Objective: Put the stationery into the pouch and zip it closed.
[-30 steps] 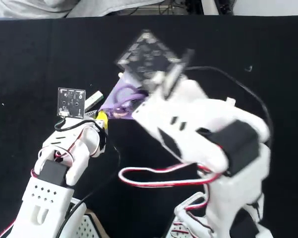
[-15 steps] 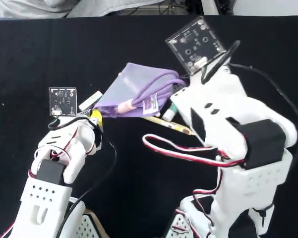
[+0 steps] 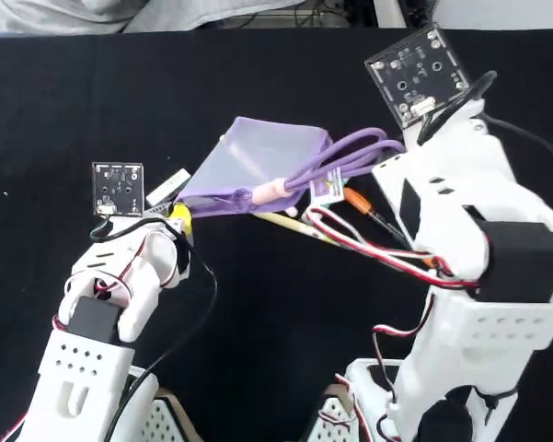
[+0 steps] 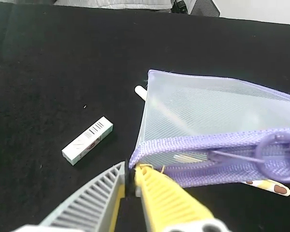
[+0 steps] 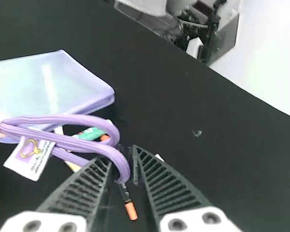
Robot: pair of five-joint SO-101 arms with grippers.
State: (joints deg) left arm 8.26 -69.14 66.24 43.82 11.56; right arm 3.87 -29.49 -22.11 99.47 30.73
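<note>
1. Pouch (image 3: 258, 161) lies mid-tabletop (image 3: 74, 92), strung between the two arms, and we can see a pale stick through the mesh.
2. Outside it are a pencil (image 3: 294, 226) and an orange pen (image 3: 368, 212), lying under the strap (image 3: 350, 152). A small eraser box (image 4: 87, 140) sits just beside the pouch's near corner.
3. Trouble we foresee: a hard tug on the strap could pull the mesh corner out of the opposite pinch. It could also drag the loose pens about. Zipping now would shut the stationery out.
4. Left fingers (image 4: 131, 170) are pressed together on the pouch's corner, at the end of the zip.
5. Right fingers (image 5: 123, 154) stand narrow, with the purple strap nipped between them and the orange pen lying just below.
</note>
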